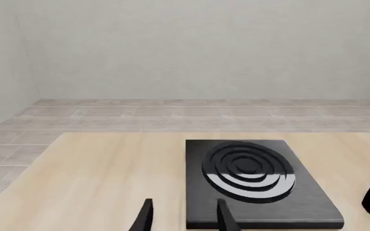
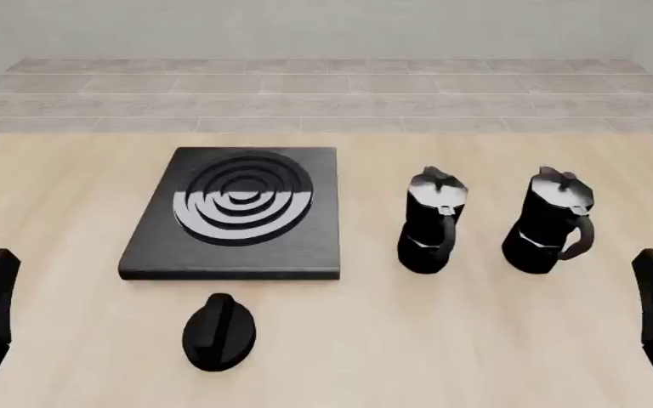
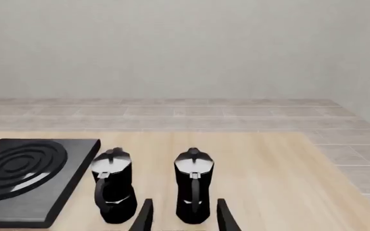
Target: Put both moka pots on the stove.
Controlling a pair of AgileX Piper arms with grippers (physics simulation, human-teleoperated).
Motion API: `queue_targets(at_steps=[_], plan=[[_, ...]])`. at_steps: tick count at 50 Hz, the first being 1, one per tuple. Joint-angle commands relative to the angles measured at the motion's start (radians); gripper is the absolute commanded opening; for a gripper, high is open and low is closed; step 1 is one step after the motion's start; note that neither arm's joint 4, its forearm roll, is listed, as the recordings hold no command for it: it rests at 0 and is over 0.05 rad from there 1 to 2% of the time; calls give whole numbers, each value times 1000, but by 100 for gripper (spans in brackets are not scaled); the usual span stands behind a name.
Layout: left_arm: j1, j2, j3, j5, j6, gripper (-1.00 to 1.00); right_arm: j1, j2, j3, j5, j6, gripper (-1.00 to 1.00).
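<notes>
Two moka pots on table right of stove [image 2: 235, 217], upright, side by side, apart: nearer pot [image 2: 431, 223], farther pot [image 2: 550, 223]. Burner bare, nothing placed yet. Black knob [image 2: 220, 331] lying in front of stove, not a target. Left gripper [image 1: 181, 216] spread wide, holding nothing, facing stove edge. Right gripper [image 3: 183, 216] likewise parted and vacant, lined up on farther pot. Glossy faceted bodies, probably slick and rigid; likely top-heavy. Best grabbed at narrow waist or upper body, handle side facing arms, though handle clearance hard to judge here.
</notes>
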Motion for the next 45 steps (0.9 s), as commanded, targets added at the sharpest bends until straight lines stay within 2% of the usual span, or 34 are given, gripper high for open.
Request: queue_targets(at_steps=[1, 13, 16, 18, 22, 25, 27, 29, 31, 33, 40, 45], plan=[[0, 0, 0, 0, 0, 100, 12, 16, -2, 1, -10, 100], [0, 0, 0, 0, 0, 100, 33, 43, 0, 1, -11, 100], [0, 0, 0, 0, 0, 100, 43, 102, 0, -53, -12, 100], [0, 0, 0, 0, 0, 100, 53, 170, 0, -122, -16, 100], [0, 0, 0, 0, 0, 100, 104, 311, -1, -219, -10, 100], [0, 0, 0, 0, 0, 100, 127, 347, -3, -245, -12, 100], [0, 0, 0, 0, 0, 100, 149, 420, -7, -287, 15, 100], [0, 0, 0, 0, 0, 100, 182, 442, -11, -295, 0, 100], [0, 0, 0, 0, 0, 100, 187, 493, -15, -319, 23, 100], [0, 0, 0, 0, 0, 100, 204, 506, -12, -333, 1, 100], [0, 0, 0, 0, 0, 100, 243, 626, -21, -393, 57, 100], [0, 0, 0, 0, 0, 100, 278, 720, -29, -456, 64, 100]])
